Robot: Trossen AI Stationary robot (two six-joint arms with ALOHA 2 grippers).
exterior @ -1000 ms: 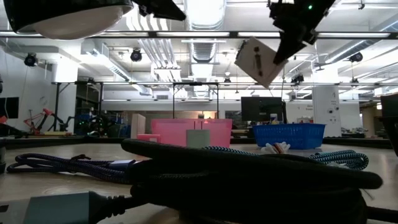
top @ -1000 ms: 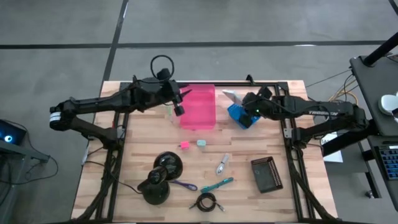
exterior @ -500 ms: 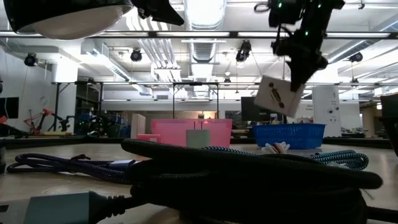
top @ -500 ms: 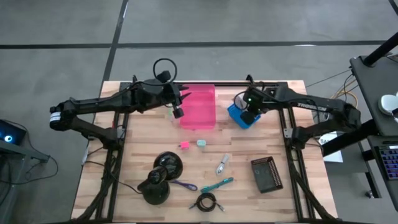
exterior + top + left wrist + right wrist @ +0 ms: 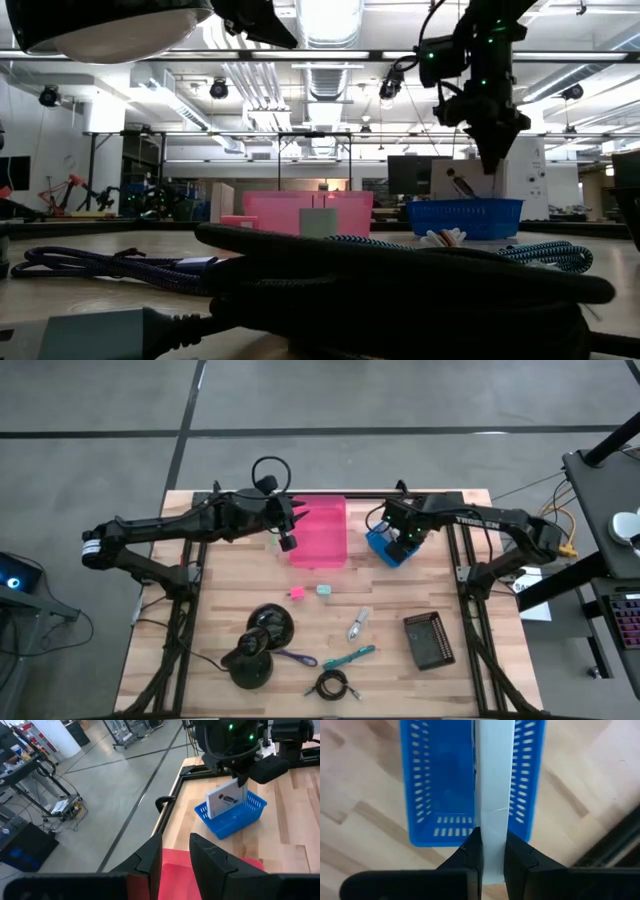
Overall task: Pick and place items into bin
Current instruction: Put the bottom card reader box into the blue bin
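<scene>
The white flat card (image 5: 226,799) is clamped edge-on between the fingers (image 5: 470,851) of the right hand (image 5: 403,532). The card hangs directly over the blue basket (image 5: 385,547), with its lower edge inside the basket rim. The blue basket stands at the far side of the surface (image 5: 470,680), just beside the pink bin (image 5: 320,532).

The left hand (image 5: 288,520) hovers at the pink bin's left edge; its fingers (image 5: 150,857) stand narrowly parted with nothing between them.

The remaining items lie on the surface nearer the front:
- The pink cube (image 5: 296,593) and the pale teal cube (image 5: 323,590) lie near each other, just in front of the pink bin.
- The silver metal piece (image 5: 357,624) lies farther forward, with the teal tool (image 5: 350,656) beyond it.
- The purple tool (image 5: 295,657) touches the large black object (image 5: 258,645).
- The black coiled cable (image 5: 332,684) lies nearest the front edge.
- A dark perforated tray (image 5: 428,639) lies to the right, well apart from the others.
</scene>
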